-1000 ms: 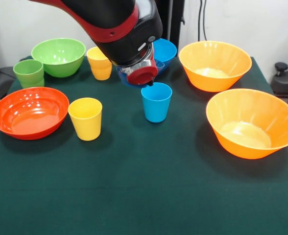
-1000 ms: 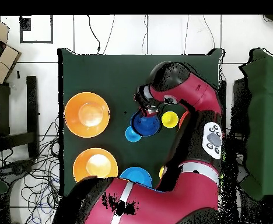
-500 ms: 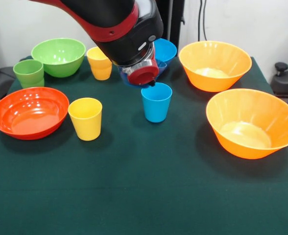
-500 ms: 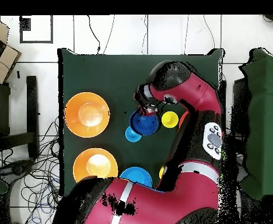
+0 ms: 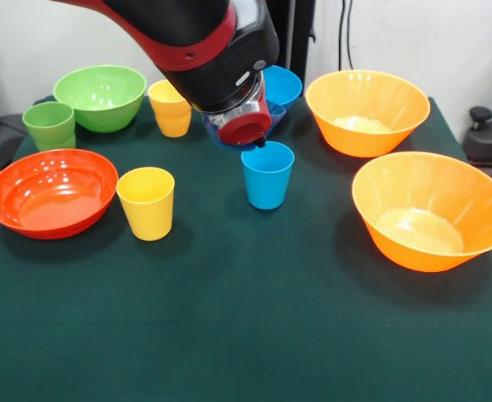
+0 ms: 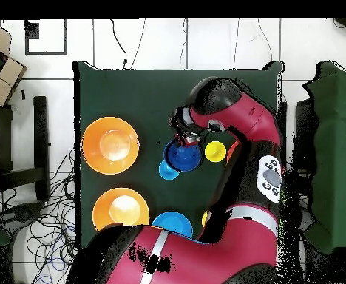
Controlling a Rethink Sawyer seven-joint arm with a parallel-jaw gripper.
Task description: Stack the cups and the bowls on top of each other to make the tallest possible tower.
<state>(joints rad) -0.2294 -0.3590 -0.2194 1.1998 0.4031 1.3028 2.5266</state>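
Note:
A small dark blue bowl (image 5: 274,114) hangs tilted in the air, and my gripper (image 5: 254,141) is shut on its rim. It hovers just in front of and above the light blue cup (image 5: 267,174), which stands upright mid-table. From above, the dark blue bowl (image 6: 182,156) partly overlaps the light blue cup (image 6: 168,170), with the gripper (image 6: 185,139) at the bowl's rim. One yellow cup (image 5: 146,203) stands beside the red-orange bowl (image 5: 51,191). A second yellow cup (image 5: 171,107), a green cup (image 5: 49,124), a green bowl (image 5: 100,96) and a light blue bowl (image 5: 281,84) sit at the back.
Two large orange bowls (image 5: 366,110) (image 5: 430,209) take up the right side of the dark green table (image 5: 246,335). My arm hides much of the table in the overhead view, where the orange bowls (image 6: 110,145) (image 6: 120,209) show at the left.
The gripper and the dark blue bowl barely moved, then held still. Nothing else moved.

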